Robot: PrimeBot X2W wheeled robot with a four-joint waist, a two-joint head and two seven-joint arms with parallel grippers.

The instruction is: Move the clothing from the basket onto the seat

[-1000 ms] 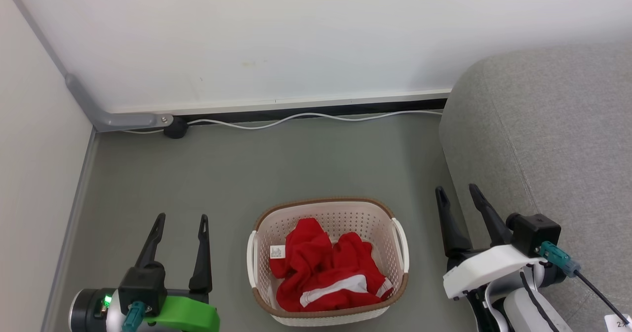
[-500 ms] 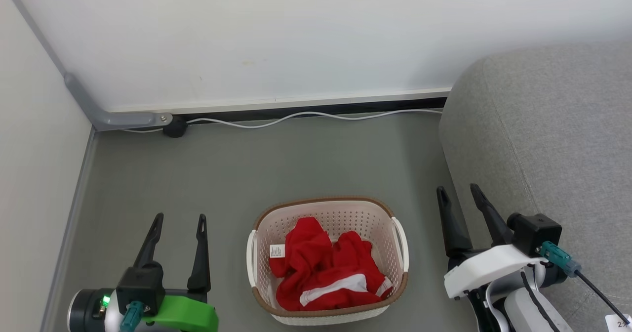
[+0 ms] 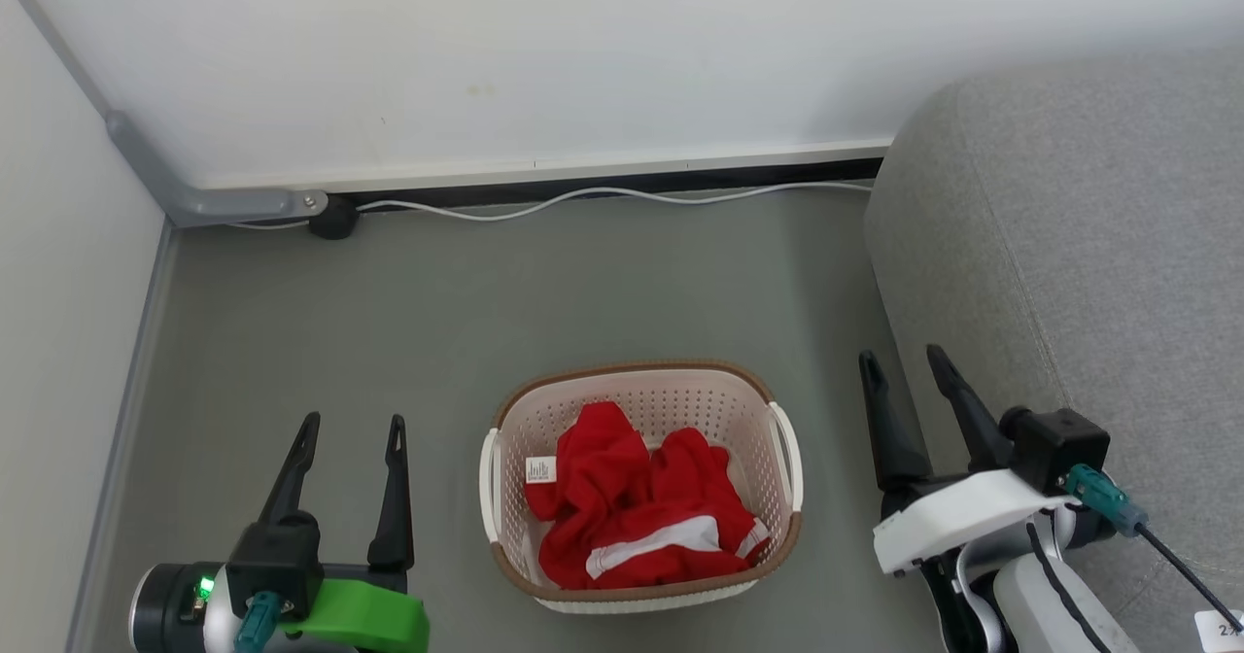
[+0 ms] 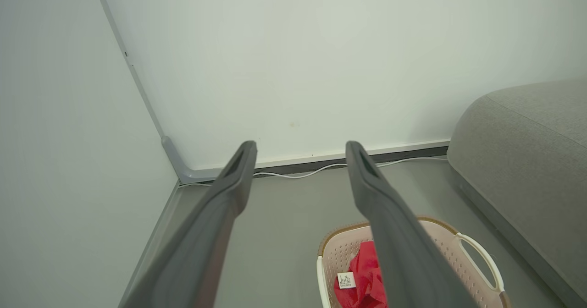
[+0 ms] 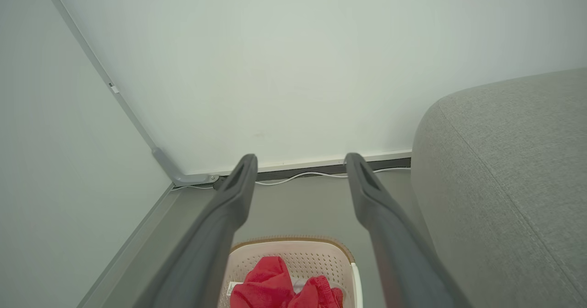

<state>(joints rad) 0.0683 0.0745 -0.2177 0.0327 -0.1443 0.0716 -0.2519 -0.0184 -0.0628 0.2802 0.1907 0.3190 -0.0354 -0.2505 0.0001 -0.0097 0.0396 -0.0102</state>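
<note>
Fingers (image 3: 393,498) spread, pointing forward, flanking the basket (image 3: 632,371).

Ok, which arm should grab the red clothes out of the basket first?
Probably the right. The left tool and right tool both hang open beside the basket, but the right one is next to the seat, a shorter carry.

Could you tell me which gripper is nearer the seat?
The right gripper, just beside the grey seat; the left gripper sits across the basket.
</note>
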